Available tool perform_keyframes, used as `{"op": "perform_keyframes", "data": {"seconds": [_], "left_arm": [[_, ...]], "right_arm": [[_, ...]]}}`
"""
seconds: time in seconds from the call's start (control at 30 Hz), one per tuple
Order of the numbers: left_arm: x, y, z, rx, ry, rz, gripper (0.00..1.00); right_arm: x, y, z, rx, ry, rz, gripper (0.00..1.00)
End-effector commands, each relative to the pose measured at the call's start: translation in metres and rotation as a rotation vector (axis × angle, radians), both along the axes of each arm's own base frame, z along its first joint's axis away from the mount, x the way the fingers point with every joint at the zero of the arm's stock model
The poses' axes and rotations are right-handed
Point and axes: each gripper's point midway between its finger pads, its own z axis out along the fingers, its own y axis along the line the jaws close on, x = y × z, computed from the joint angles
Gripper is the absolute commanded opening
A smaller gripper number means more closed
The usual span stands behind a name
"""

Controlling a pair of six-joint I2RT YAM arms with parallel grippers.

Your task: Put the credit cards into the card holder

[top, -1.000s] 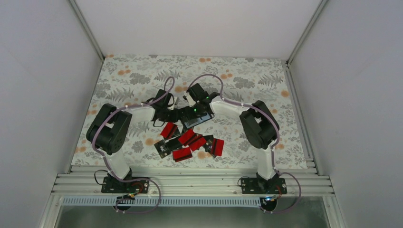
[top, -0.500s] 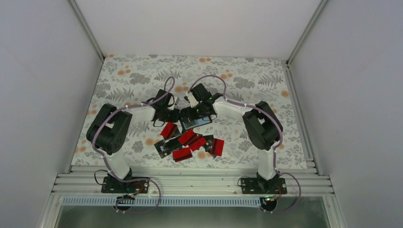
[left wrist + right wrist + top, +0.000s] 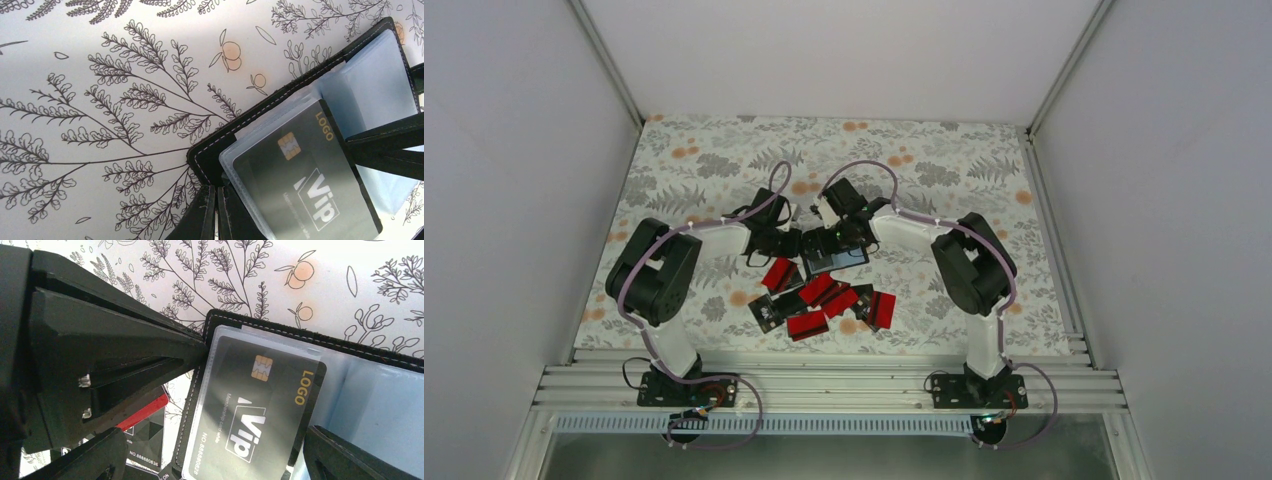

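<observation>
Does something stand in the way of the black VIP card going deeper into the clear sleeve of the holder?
Nothing visible does. The black card is partly inside the clear sleeve of the card holder; the left gripper grips only the holder's corner, beside the sleeve.

Lab enclosure, white walls (image 3: pixel 824 50) (aluminium rails (image 3: pixel 824 385))

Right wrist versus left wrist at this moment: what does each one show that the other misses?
Only the right wrist: a red card and a numbered black card lying beside the holder.
Only the left wrist: the holder's far corner.
Both: the open holder with a black VIP card in a clear sleeve, the left tool gripping its edge, the right tool open over the card, and the floral cloth.
</observation>
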Motion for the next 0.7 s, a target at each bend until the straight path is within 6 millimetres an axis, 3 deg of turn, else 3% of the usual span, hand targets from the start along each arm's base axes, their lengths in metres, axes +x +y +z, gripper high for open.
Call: {"op": "perform_keyframes", "data": {"seconds": [0.0,0.33,0.53,0.67], "left_arm": [[-0.021,0.013,-0.015,0.079,0.077,0.014,0.04],[-0.009,0.024,0.014,0.134,-0.003,0.046,0.04],[-0.018,0.032,0.032,0.150,-0.030,0.048,0.15],[-0.037,0.031,0.042,0.160,-0.036,0.021,0.23]], "right_arm": [[0.001,0.010,0.008,0.008,-0.036,0.022,0.89],[0.014,-0.012,0.057,0.056,-0.104,-0.004,0.90],[0.000,-0.033,0.070,0.070,-0.100,-0.053,0.90],[-0.018,-0.049,0.082,0.092,-0.092,-0.095,0.90]]}}
